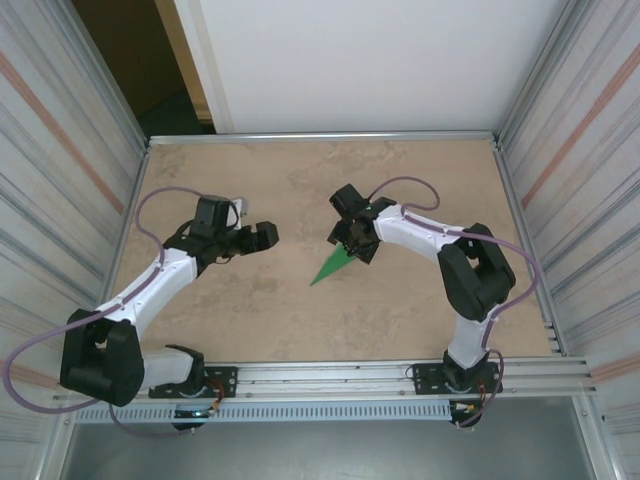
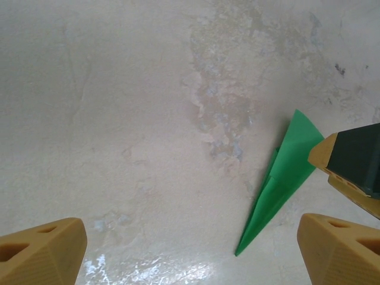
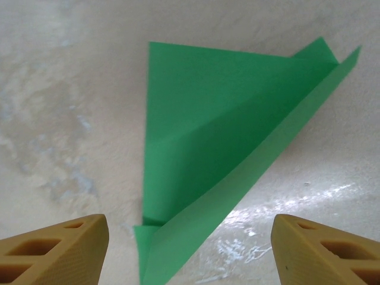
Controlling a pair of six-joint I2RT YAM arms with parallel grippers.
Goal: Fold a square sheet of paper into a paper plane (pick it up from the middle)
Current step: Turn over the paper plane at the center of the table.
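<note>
The green paper (image 1: 333, 266) lies mid-table as a narrow pointed dart, its tip toward the near left. In the left wrist view the paper plane (image 2: 279, 184) lies flat, tip near the bottom. In the right wrist view the paper (image 3: 219, 148) is close up, with one long flap raised along a crease. My right gripper (image 1: 352, 242) hovers over the wide end, open (image 3: 190, 252), and the paper runs between its tan fingers (image 3: 53, 249) without being gripped. My left gripper (image 1: 262, 235) stands open (image 2: 190, 255) to the left of the paper, with bare table between its fingers (image 2: 41, 252).
The beige table (image 1: 250, 300) is walled by corrugated metal panels (image 1: 60, 150) on both sides and a metal rail (image 1: 400, 375) at the near edge. One of the right gripper's fingers (image 2: 350, 160) shows at the right edge of the left wrist view.
</note>
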